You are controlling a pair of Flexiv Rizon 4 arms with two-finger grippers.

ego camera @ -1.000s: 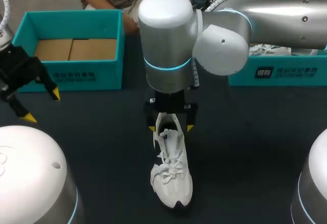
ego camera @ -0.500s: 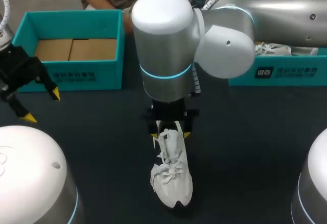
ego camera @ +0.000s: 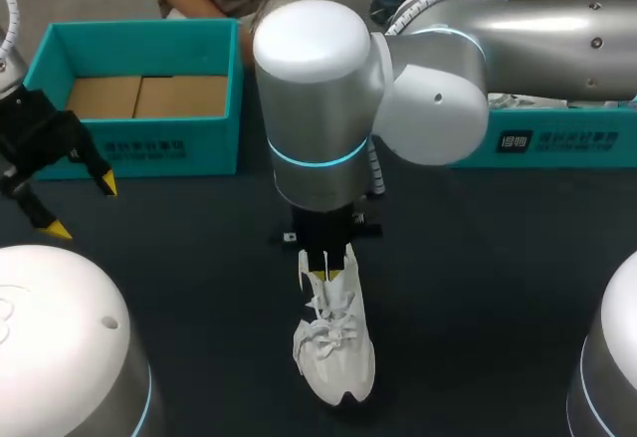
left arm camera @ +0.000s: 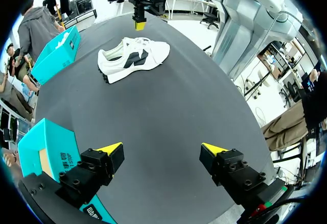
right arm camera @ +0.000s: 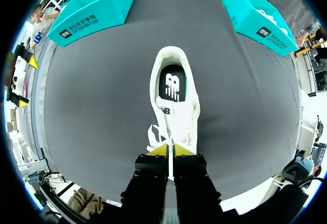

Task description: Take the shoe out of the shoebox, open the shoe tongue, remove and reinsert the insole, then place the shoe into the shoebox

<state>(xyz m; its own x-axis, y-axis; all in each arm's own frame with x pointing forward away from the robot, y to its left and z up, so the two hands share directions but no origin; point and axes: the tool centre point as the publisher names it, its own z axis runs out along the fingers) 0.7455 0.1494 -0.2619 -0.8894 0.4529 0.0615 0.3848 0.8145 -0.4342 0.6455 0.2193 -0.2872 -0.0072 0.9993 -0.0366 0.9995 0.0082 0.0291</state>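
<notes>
Desk point(ego camera: 199, 288), dark: bare surface lay open left, right and near of the one white shoe point(ego camera: 336, 342), which stood on its sole at the middle, toe nearest, well clear of every edge. Counted: two teal boxes, left shoebox point(ego camera: 139, 148) and right shoebox point(ego camera: 537, 143), both at the far side; two arms, left gripper point(ego camera: 82, 208) with jaws wide just near of the left shoebox, right gripper point(ego camera: 323, 270) with jaws almost together, pinching a thin white strip of the shoe. Tongue or lace could not be told; the right arm hid the shoe's far end and most of the right shoebox from above.

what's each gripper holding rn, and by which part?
Right gripper pinches the shoe by a thin white strip near the laces, tongue or lace unclear. Left gripper holds nothing.
</notes>
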